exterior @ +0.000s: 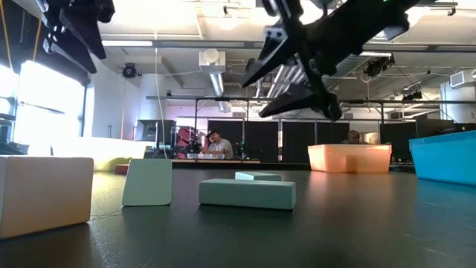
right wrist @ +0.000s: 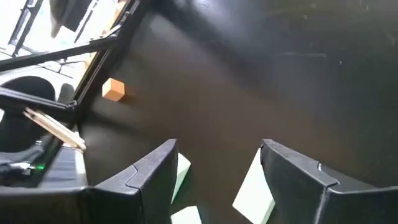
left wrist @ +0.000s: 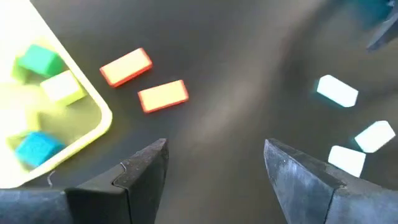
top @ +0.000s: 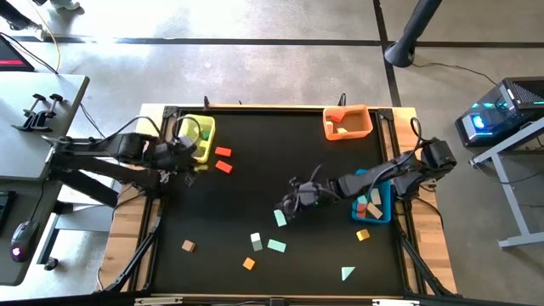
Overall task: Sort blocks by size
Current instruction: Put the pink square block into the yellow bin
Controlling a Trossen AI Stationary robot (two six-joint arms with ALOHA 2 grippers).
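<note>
- Lying loose on the black table mat [top: 255,170], the small wooden blocks included two red bars [top: 223,159] beside the yellow plastic bin [top: 205,127].
- Right gripper [top: 289,204] hovered open-fingered over mint blocks [top: 278,218], far from that bin.
- Left gripper [top: 189,160] hung empty, fingers spread, beside it.

Matt black table [top: 255,183] with a faint sheen, edged by pale bare wood. The blocks [left wrist: 163,96] look like painted wood, flat and smooth. The yellow bin [left wrist: 93,127] is glossy plastic, the orange bin [exterior: 349,158] translucent. Dark, smooth, hard-looking gripper fingers [left wrist: 146,177].
</note>
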